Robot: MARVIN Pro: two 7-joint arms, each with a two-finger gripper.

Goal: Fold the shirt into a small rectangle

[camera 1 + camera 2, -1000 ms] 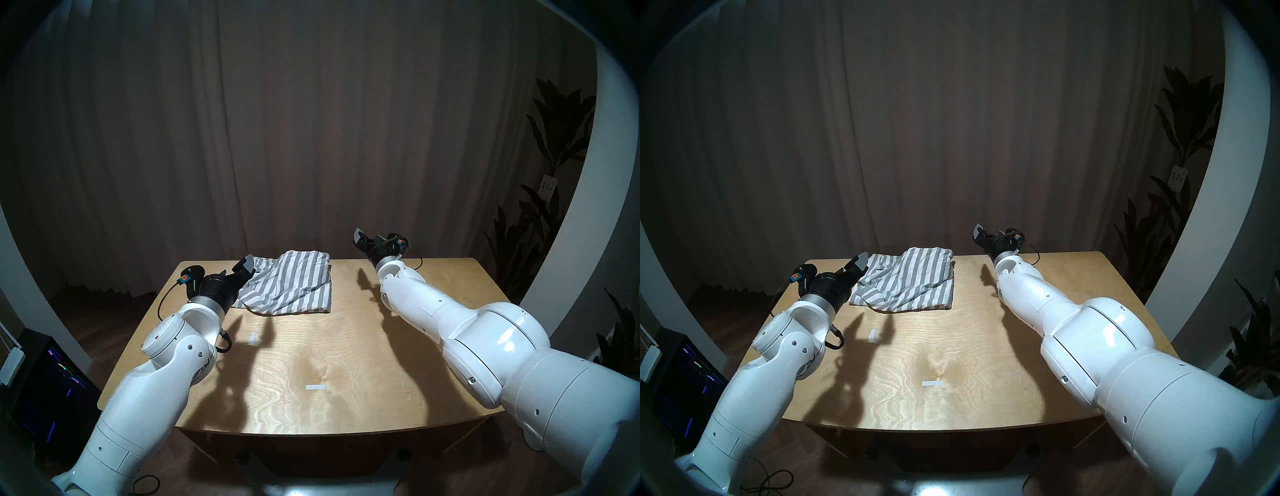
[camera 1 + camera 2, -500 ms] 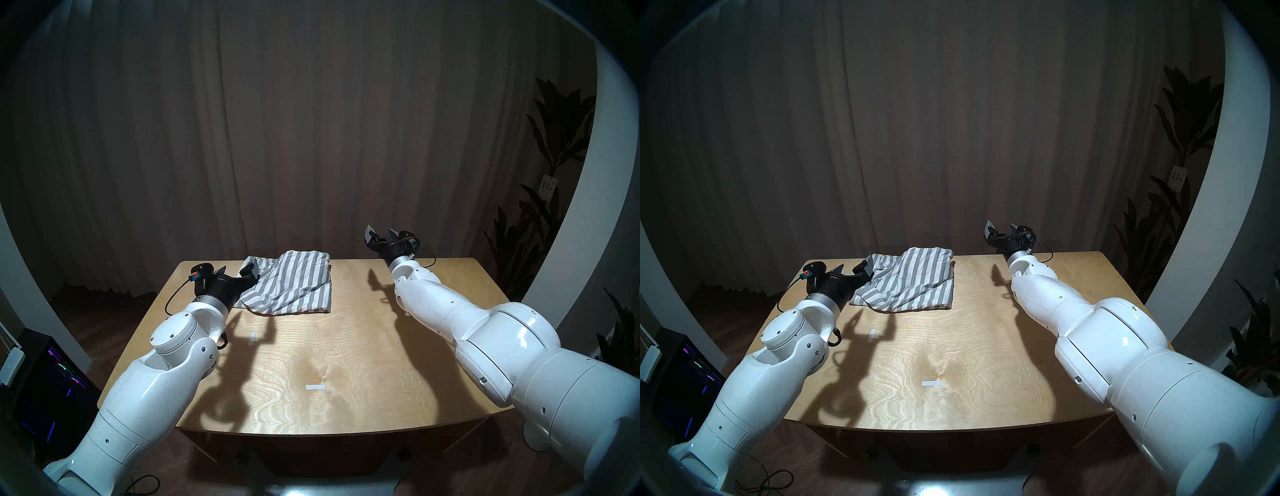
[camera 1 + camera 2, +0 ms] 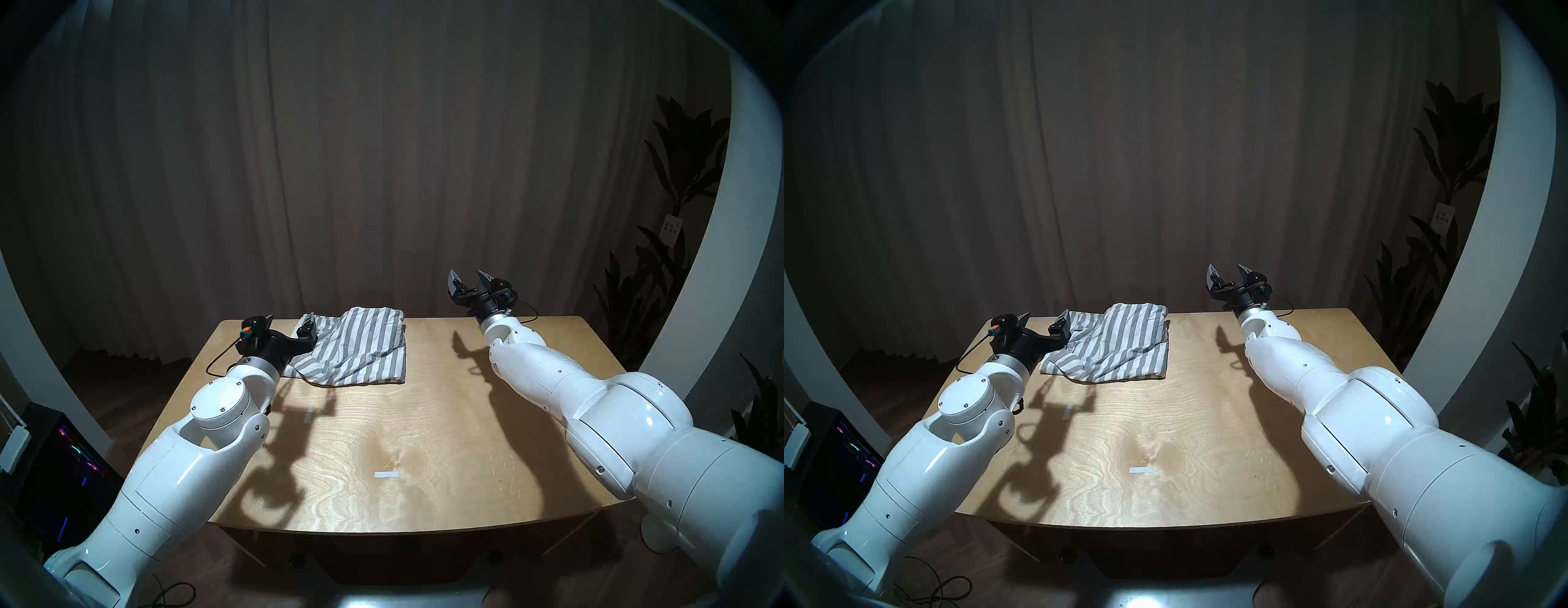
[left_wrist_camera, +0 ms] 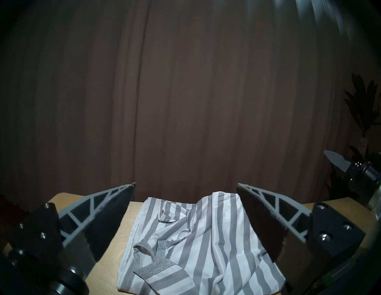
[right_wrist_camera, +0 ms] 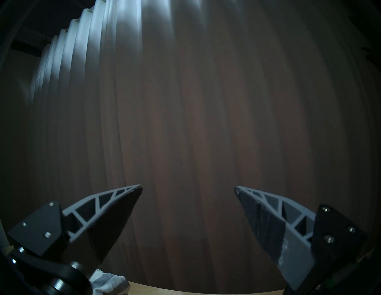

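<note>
The soft grey-and-white striped short-sleeved shirt (image 3: pixel 354 346) lies in a loose, rumpled, roughly rectangular bundle on the far left-centre part of the light plywood table (image 3: pixel 424 424), close to its far edge. The grey ribbed neckband (image 4: pixel 153 265) is bunched and twisted at the near left corner of the bundle.

The black left gripper (image 3: pixel 288 329) is released, fingers spread, hovering just beside the shirt's left edge; in the left wrist view the bundle sits between the two spread fingers (image 4: pixel 107 216). The black right gripper (image 3: pixel 469 282) is likewise released and empty, raised above the far right part of the table, well apart from the shirt.

Risks from this position:
- A pinch at the neckband corner would probably catch several layers at once and drag the whole bundle instead of unfolding one edge.
- The shirt lies near the far table edge; a push away from the robot could slide it off.
- With the right gripper far off, a one-sided lift could let the free side collapse and deepen the creases.
- Whether the left gripper's lower finger touches the fabric cannot be confirmed from the head views.

Two short white tape strips (image 3: pixel 386 474) mark the table surface. A dark pleated curtain (image 3: pixel 382 148) closes the background, with a dark leafy plant (image 3: pixel 679 191) at the right.
</note>
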